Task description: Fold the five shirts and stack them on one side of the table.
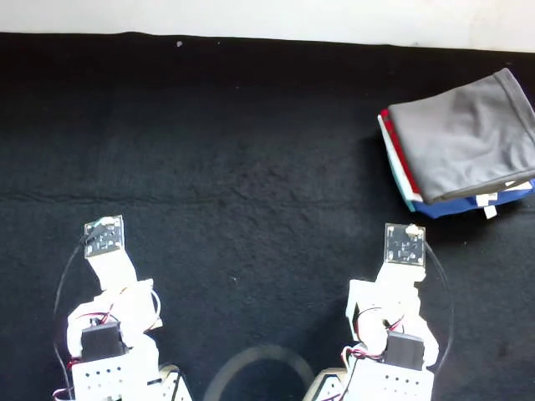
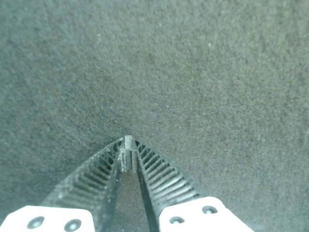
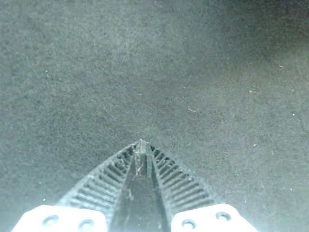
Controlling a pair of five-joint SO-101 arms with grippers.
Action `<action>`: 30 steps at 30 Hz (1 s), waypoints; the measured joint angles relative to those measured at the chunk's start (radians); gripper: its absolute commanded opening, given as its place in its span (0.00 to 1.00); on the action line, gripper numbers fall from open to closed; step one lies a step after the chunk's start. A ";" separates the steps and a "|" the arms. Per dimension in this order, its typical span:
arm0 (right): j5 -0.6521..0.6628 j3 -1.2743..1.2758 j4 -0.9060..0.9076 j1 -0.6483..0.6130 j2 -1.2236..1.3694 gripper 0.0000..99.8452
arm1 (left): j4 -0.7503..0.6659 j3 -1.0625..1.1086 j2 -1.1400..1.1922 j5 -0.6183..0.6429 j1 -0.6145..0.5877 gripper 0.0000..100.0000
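At the far right side of the table (image 1: 234, 142), the stack of shirts (image 1: 435, 188) is lying as a slightly skewed rectangular pile on the black, felt-like covering. A smooth grey shirt (image 1: 464, 134) is sitting on top, its surface flat with a soft fold line running along its near edge. Beneath it, thin layered edges are peeking out on the side facing the table's middle: a red shirt (image 1: 399, 150), a white layer, then a teal one. A blue shirt (image 1: 468, 206) is showing at the bottom along the near edge, with small white tags (image 1: 489, 200) sticking out of it.

Two white plastic arms are sitting along the near edge, well apart from the pile, one (image 1: 109, 292) toward one side and the other (image 1: 393, 309) toward the opposite side. Each is carrying a small square circuit board at its front end, with thin looping wires trailing beside the joints.

Seen from the left wrist, the left gripper (image 2: 127, 145) is hanging over bare fuzzy cloth; its two ribbed, wedge-shaped black fingers (image 2: 96, 174) are meeting at their tips in a sharp point, clenched on nothing. Seen from the right wrist, the right gripper (image 3: 141, 146) is doing the same, its ridged fingers (image 3: 106, 179) pressing together at the tip with nothing between them, above the same matte, finely napped cloth.
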 measured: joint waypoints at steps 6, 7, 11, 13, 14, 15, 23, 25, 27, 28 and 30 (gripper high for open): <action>0.000 0.000 0.000 0.000 0.000 0.01 | 0.000 0.000 0.000 -0.002 0.164 0.01; 0.000 0.000 0.000 0.000 0.000 0.01 | 0.000 0.000 0.000 -0.002 0.173 0.01; 0.000 0.000 0.000 0.000 0.000 0.01 | 0.000 0.000 0.000 -0.002 0.180 0.01; 0.000 0.000 0.000 0.000 0.000 0.01 | 0.000 0.000 0.000 -0.002 0.172 0.01; 0.000 0.000 0.000 0.000 0.000 0.01 | 0.000 0.000 0.000 -0.002 0.163 0.01; 0.000 0.000 0.000 0.000 0.000 0.01 | 0.000 0.000 0.000 -0.002 0.158 0.01; 0.000 0.000 0.000 0.000 0.000 0.01 | 0.000 0.000 0.000 -0.002 0.153 0.01; 0.000 0.000 0.000 0.000 0.000 0.01 | 0.000 0.000 0.000 -0.002 0.153 0.01; 0.000 0.000 0.000 0.000 0.000 0.01 | 0.000 0.000 0.000 -0.002 0.153 0.01; 0.000 0.000 0.000 0.000 0.000 0.01 | 0.000 0.000 0.000 -0.002 0.153 0.01; 0.000 0.000 0.000 0.000 0.000 0.01 | 0.000 0.000 0.000 -0.002 0.153 0.01</action>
